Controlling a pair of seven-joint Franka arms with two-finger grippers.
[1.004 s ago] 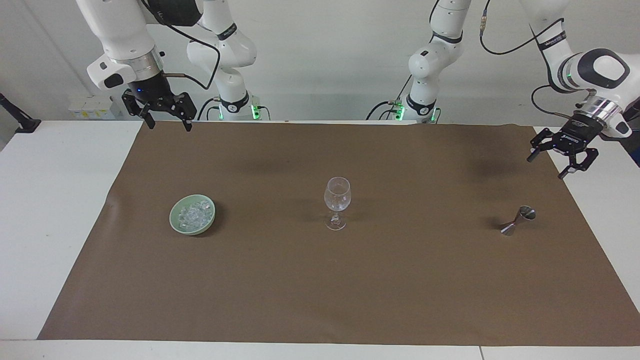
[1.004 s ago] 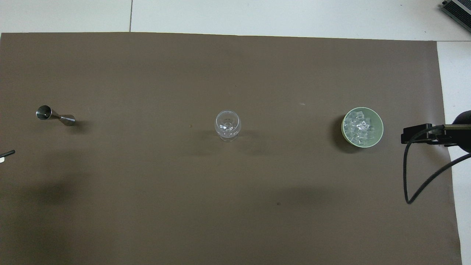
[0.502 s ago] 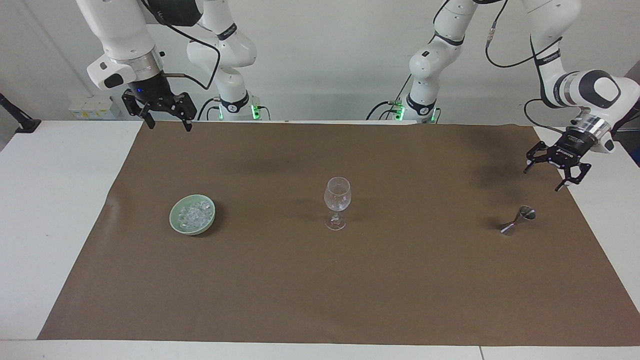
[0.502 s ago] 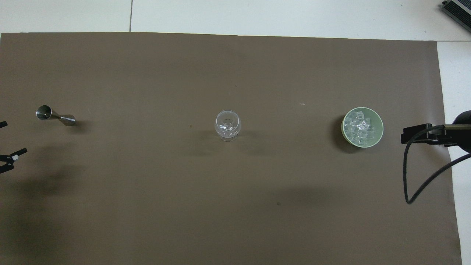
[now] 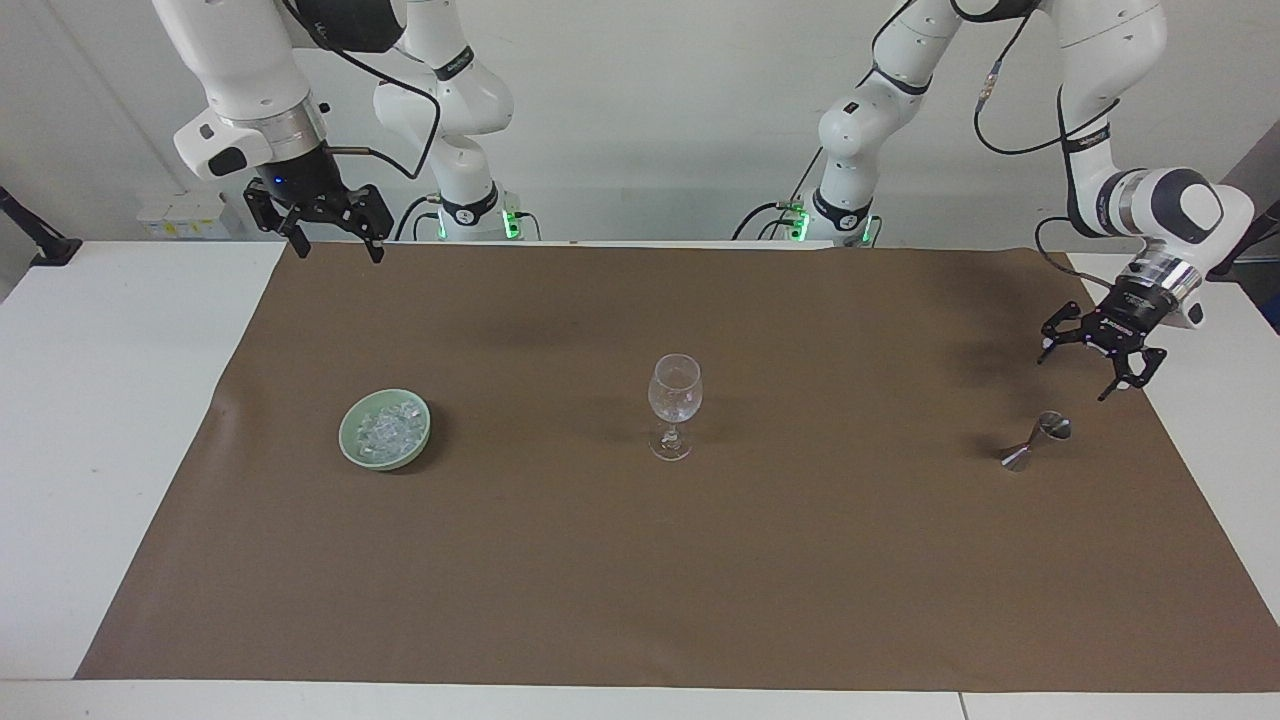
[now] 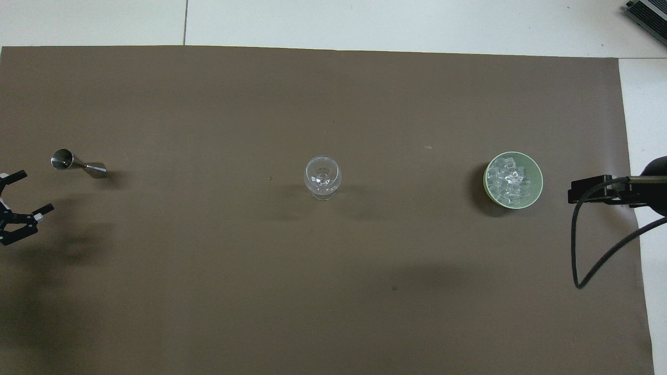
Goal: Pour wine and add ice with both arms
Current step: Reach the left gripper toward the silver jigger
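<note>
- Left gripper (image 5: 1097, 359) had dropped from its higher station a second earlier and come in over the edge of the brown mat (image 5: 640, 580) at the left arm's end of the table; jaws spread wide, nothing between them.
- In the overhead view the same gripper, barely showing at the frame edge a second before, now showed both fingers.
- Steel jigger (image 5: 1036, 441) stood on the mat just below the left gripper in the facing view, at about 7 o'clock from it; not touched. Whether it held wine could not be told.
- Judged: the left arm was closing on the jigger for the pour; the grasp was not yet made.
- Right gripper (image 5: 333, 229) hung unchanged over the mat at the right arm's end, fingers apart and empty; that arm waited.
- Wine glass (image 5: 674, 404) stood upright mid-mat, unmoved, and looked empty.
- Ice (image 5: 389, 427) lay heaped in the green bowl (image 5: 352, 445), at 9 o'clock from the glass in the facing view, well apart from it; untouched.
- Judged: neither pouring nor icing had begun.
</note>
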